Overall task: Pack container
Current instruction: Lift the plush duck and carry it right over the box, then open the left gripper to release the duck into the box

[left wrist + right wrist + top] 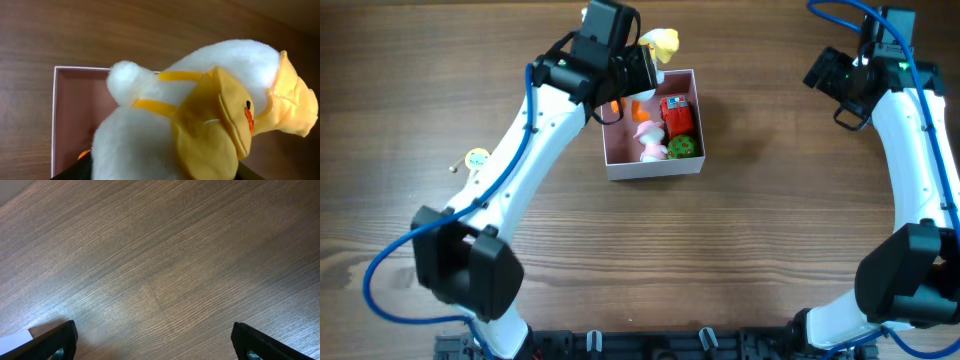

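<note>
I see the container (655, 167) flat and open just under my left gripper (645, 62): white walls, dusty-pink floor, partly filled.

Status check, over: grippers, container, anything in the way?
Left gripper gripping plush duck at container far rim. Right gripper open over table. Toys inside, right half; drop spot unobstructed.

The stuffed duck (200, 115) runs off the left wrist view's bottom edge and hides most of the box (54, 125). The left hand (646, 58) clasps it. Near the desk's (760, 230) left edge, a tiny yellow thing (477, 158) is too small to identify.
</note>
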